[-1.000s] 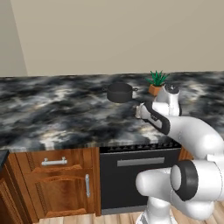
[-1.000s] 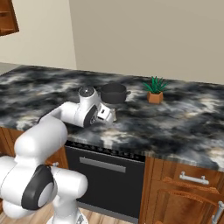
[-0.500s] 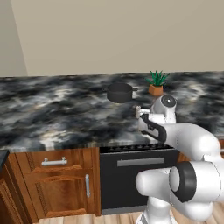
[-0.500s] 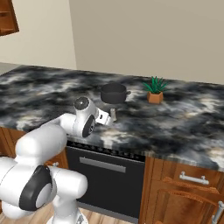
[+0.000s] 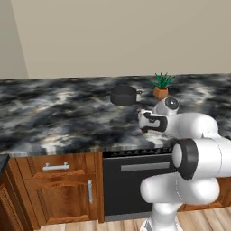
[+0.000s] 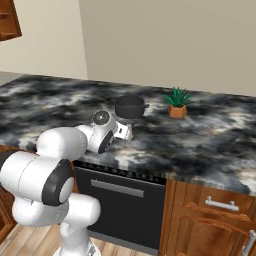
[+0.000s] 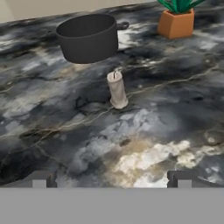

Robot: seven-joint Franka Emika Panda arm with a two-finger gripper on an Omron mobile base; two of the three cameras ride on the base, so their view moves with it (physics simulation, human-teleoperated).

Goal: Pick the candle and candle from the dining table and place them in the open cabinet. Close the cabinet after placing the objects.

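Here the gripper [image 7: 112, 179] hangs low over the dining table [image 7: 52, 131], its two dark fingertips [image 7: 41, 179] set wide apart at the bottom of the hand view with nothing between them. Ahead of it, well clear of the fingers, a candle [image 7: 117, 89] stands upright on the black marbled top: a pale cream stick with a small wick, on a slightly wider round foot. It touches nothing but the stone beneath it. Behind the candle and a little to its left in the hand view sits a dark pot [image 7: 89, 37] with a short side handle, near the candle but apart from it. Further back and to the right stands a small plant [image 7: 177, 17] in an orange pot. In the left base view the arm is folded in close over the counter edge, the hand [image 5: 149, 122] held just in front of the pot [image 5: 123, 95], with the plant [image 5: 160, 85] beyond it to the right. Below the countertop are a black oven front [image 5: 135, 180] and a brown wooden drawer [image 5: 56, 167] with a short silver handle. In the right base view the hand [image 6: 122, 131] sits just this side of the pot [image 6: 129, 106].
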